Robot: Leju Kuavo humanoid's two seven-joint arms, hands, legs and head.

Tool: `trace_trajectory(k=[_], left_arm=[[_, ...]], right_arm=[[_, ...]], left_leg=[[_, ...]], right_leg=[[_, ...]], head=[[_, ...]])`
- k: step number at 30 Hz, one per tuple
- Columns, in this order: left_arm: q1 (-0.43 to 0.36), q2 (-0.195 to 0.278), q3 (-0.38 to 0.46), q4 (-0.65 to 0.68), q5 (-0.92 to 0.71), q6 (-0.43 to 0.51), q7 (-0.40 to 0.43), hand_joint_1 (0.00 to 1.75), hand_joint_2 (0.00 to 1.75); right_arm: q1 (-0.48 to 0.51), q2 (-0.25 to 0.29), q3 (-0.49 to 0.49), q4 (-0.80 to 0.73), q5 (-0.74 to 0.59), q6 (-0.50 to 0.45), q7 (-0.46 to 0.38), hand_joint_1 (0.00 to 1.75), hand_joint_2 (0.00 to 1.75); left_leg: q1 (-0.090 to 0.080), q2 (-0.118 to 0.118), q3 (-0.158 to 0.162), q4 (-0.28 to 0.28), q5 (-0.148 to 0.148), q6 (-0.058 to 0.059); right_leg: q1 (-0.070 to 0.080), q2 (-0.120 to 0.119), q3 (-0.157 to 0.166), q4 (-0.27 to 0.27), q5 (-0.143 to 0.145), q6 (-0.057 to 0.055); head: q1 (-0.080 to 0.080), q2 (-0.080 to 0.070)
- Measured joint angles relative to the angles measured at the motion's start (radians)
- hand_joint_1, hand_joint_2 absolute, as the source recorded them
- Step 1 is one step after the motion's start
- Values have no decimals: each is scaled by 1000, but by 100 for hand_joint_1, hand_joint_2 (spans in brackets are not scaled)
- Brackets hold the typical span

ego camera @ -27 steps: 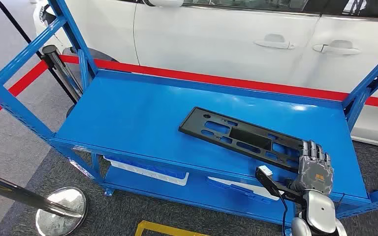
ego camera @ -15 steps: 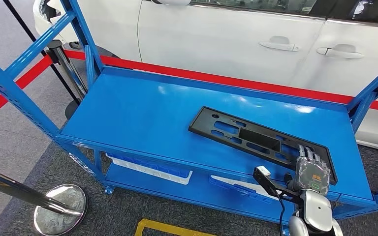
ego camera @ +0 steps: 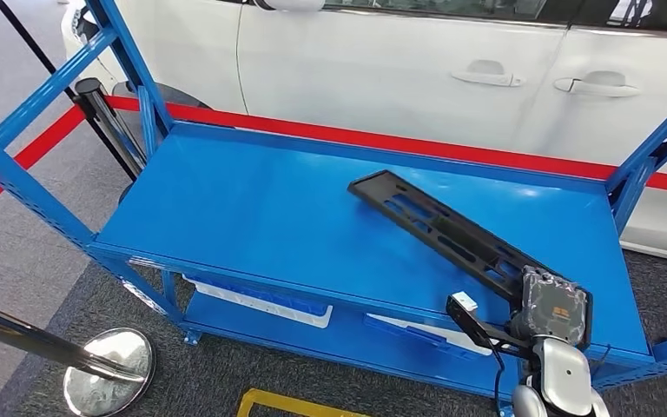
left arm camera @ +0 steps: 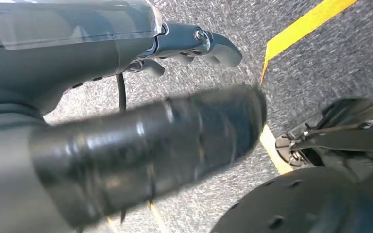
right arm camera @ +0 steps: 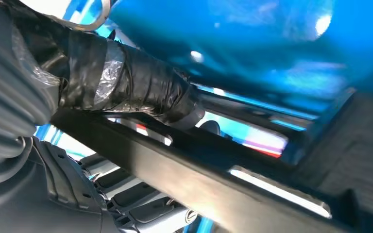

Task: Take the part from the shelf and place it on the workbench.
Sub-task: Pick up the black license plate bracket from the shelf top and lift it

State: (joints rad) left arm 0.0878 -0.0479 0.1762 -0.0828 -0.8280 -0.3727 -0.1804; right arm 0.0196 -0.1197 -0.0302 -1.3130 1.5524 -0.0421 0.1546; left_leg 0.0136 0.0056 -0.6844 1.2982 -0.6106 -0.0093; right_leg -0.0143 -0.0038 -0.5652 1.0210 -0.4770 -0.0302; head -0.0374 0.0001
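Right hand (ego camera: 553, 308) grips the black part (ego camera: 439, 226) at the shelf's (ego camera: 252, 208) front right corner, far end raised; left hand's (left arm camera: 126, 145) state unclear.

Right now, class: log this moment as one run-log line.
right hand: grips part's near end | black part: tilted, far end raised | blue shelf | workbench: unseen

High head view, two close wrist views
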Motion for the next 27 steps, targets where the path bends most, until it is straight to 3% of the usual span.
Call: trace_trajectory(k=[1,4,6,8,10,13,14,15,16,18,20,24,26,27], left_arm=[[1,0,-1,0,1,-5,-3,0,175],[2,0,-1,0,10,-28,-21,0,175],[1,1,-1,0,17,-37,-30,0,175],[1,-1,-1,0,21,-41,-30,0,175],[0,-5,-1,0,22,-40,-25,0,175],[0,-9,-1,0,23,-35,-17,0,175],[0,-9,0,0,25,-35,-15,0,175],[-1,-11,0,0,27,-38,-14,0,175],[0,-13,0,0,29,-42,-11,0,175],[0,-18,1,0,33,-52,-6,0,175],[0,-23,1,0,32,-56,-5,0,175],[0,-25,1,0,32,-45,-8,0,175],[1,-27,1,0,43,-32,-16,0,175],[1,-27,1,0,48,-28,-19,0,175]], right_arm=[[6,-1,-5,-4,-2,-4,-6,175,175],[19,-2,-12,-17,-2,-26,-35,175,175],[23,0,-9,-28,6,-38,-50,175,175],[24,8,3,-47,14,-44,-49,175,175],[25,18,22,-73,16,-48,-42,175,175],[30,27,51,-115,15,-60,-39,175,175],[36,29,58,-130,13,-68,-43,175,175],[43,31,65,-145,10,-76,-47,175,175],[51,32,73,-164,6,-88,-55,175,175],[62,32,87,-201,-3,-108,-69,175,175],[68,32,100,-233,-9,-122,-78,175,175],[84,32,118,-281,-16,-135,-84,175,175],[93,32,128,-313,-24,-152,-89,175,175],[97,31,134,-332,-28,-163,-92,175,175]], left_leg=[[0,0,9,-22,24,1],[-1,-1,99,-217,117,9],[-5,-3,125,-278,129,15],[-7,-3,124,-284,133,23],[-4,-2,125,-294,140,37],[-4,-1,125,-299,144,50],[-5,-1,125,-298,144,52],[-6,-2,125,-296,143,52],[-6,-3,126,-294,141,52],[-6,-4,129,-286,133,49],[-9,-5,127,-276,126,40],[-10,-4,124,-270,119,23],[-7,-4,106,-226,86,13],[-5,-4,82,-172,55,8]], right_leg=[[0,1,1,1,-1,0],[2,7,4,5,-5,7],[4,9,-1,7,-4,16],[4,11,-7,6,-2,27],[2,9,-17,29,-21,35],[1,7,-89,193,-112,42],[0,7,-116,252,-132,43],[0,7,-132,284,-135,45],[0,7,-131,280,-118,45],[-1,5,-77,160,-48,42],[3,4,-27,49,-8,36],[5,6,-19,23,-7,19],[1,5,-16,17,-4,6],[0,5,-15,15,-3,2]], head=[[0,0],[0,0],[0,0],[1,0],[1,0],[1,0],[1,0],[1,0],[1,0],[1,0],[1,0],[1,0],[1,0],[0,0]])
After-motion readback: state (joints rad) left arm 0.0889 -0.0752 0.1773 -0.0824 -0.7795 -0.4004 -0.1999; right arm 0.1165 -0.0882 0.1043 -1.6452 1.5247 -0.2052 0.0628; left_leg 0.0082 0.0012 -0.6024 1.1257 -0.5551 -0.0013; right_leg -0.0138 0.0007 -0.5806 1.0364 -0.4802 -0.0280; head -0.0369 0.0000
